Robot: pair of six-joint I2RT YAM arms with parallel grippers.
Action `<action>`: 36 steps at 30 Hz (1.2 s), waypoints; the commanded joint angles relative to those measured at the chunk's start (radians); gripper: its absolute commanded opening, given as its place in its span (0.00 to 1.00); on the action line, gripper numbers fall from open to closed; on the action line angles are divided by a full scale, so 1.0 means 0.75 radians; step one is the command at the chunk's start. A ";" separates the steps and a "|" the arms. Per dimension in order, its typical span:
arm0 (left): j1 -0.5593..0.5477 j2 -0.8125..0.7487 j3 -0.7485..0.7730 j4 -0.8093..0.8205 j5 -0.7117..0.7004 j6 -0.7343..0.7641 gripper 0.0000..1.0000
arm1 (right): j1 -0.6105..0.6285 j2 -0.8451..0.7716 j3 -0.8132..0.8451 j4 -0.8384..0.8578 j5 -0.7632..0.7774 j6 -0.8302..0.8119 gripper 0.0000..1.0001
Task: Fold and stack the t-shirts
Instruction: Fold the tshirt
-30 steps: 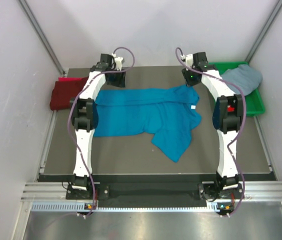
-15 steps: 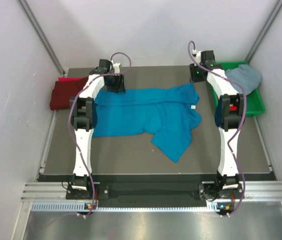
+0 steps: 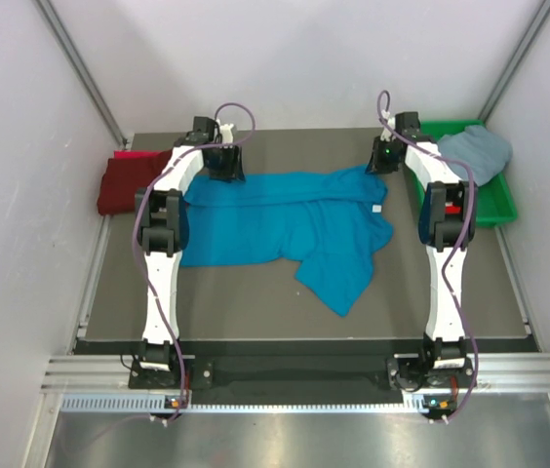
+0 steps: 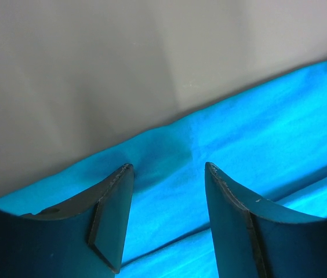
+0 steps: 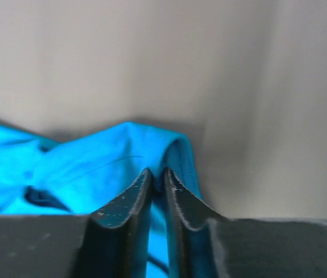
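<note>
The blue shirt (image 3: 275, 214) is lying as soft, matt, creased cloth. The green bin (image 3: 499, 202) is showing smooth plastic.

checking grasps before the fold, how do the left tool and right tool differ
The left tool is open over the turquoise t-shirt; the right tool is shut, pinching a raised fold of it. The left tool is near the shirt's left end, the right tool at its right corner. Both are at its far edge.

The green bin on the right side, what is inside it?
A crumpled grey-blue t-shirt lies in the green bin. Whatever is under the shirt is hidden.
</note>
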 commanded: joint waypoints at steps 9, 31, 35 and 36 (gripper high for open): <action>-0.036 0.016 -0.076 -0.091 -0.077 -0.014 0.57 | -0.048 0.070 0.112 0.080 0.015 0.092 0.02; -0.060 0.153 0.161 0.042 -0.206 0.002 0.58 | -0.121 0.128 0.235 0.078 0.220 0.006 0.01; -0.058 0.151 0.196 0.052 -0.223 0.004 0.59 | -0.117 0.097 0.225 0.068 0.218 -0.018 0.08; -0.058 0.143 0.202 0.052 -0.227 0.002 0.59 | -0.117 0.087 0.227 0.062 0.222 -0.016 0.13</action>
